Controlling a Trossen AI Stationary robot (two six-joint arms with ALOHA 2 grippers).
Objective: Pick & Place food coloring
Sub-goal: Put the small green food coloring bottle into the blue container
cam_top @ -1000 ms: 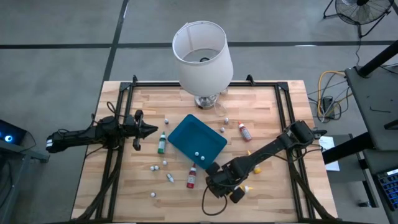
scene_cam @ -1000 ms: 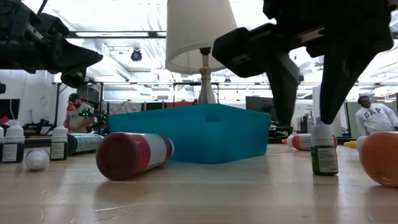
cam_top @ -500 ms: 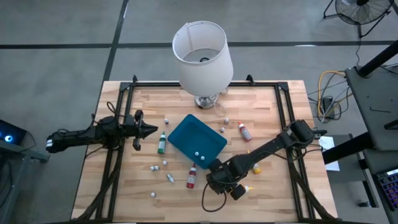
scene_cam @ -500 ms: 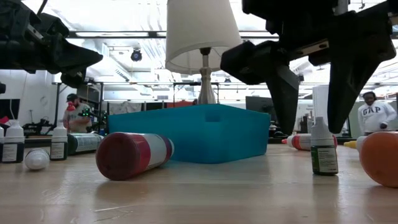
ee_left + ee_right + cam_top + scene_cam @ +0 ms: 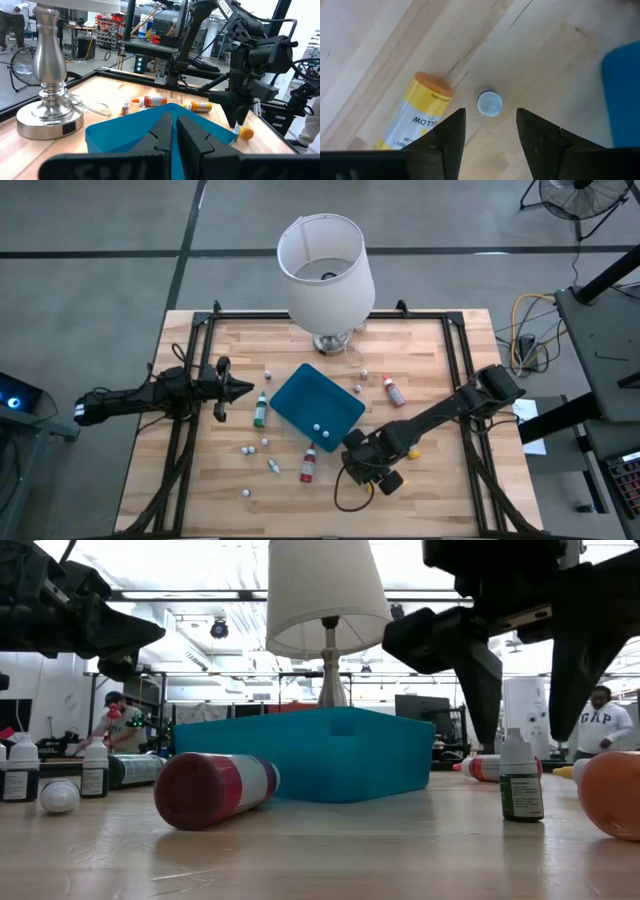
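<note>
A wooden table [image 5: 430, 350] seen from above holds a white-shaded lamp [image 5: 324, 265] at the far middle and a flat teal tray [image 5: 316, 405] near the centre. Small food coloring bottles are scattered around the tray. A green one [image 5: 260, 410] lies just left of it. A red one [image 5: 308, 464] lies near the tray's near corner, and another red one [image 5: 394, 390] lies to the tray's right. A yellow bottle [image 5: 417, 117] with an orange base lies on its side at the near right.

The right gripper [image 5: 356, 470] hangs over the near side of the table, just beyond the tray's near right corner, pointing straight down. Its two fingers [image 5: 542, 145] stand well apart and hold nothing. Directly below the gap between them, a small upright bottle with a pale cap [image 5: 489, 103] stands on the wood. In the table-level view the fingertips hang level with the cap of this bottle [image 5: 520, 780], not touching it. The yellow bottle lies just beside it.

The left gripper [image 5: 240, 389] waits at the left side of the table, near the green bottle, its fingers pressed together and empty.
</note>
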